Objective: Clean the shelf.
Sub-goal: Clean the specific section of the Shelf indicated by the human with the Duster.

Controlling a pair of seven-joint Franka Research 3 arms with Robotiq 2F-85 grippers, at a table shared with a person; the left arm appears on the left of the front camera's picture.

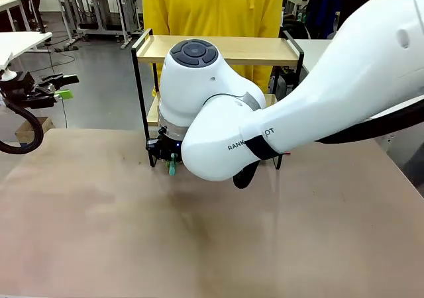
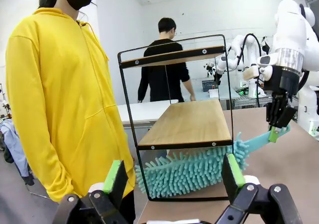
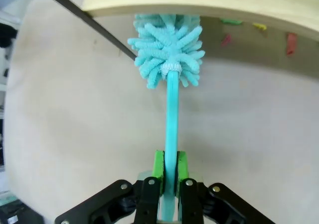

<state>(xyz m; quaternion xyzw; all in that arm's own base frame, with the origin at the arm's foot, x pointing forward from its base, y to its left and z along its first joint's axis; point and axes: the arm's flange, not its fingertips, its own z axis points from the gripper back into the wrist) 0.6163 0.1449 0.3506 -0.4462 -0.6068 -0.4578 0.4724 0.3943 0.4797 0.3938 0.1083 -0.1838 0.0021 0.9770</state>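
Right claw clamped on the duster handle, we see its head under the lower board of the shelf, left claw wide, empty, apart from the shelf.

Shelf — pale matt wood, thin black metal; duster — fluffy teal cloth, smooth plastic handle.

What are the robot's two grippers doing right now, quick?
Left gripper: open, holding nothing.
Right gripper: shut on the handle of the turquoise duster.
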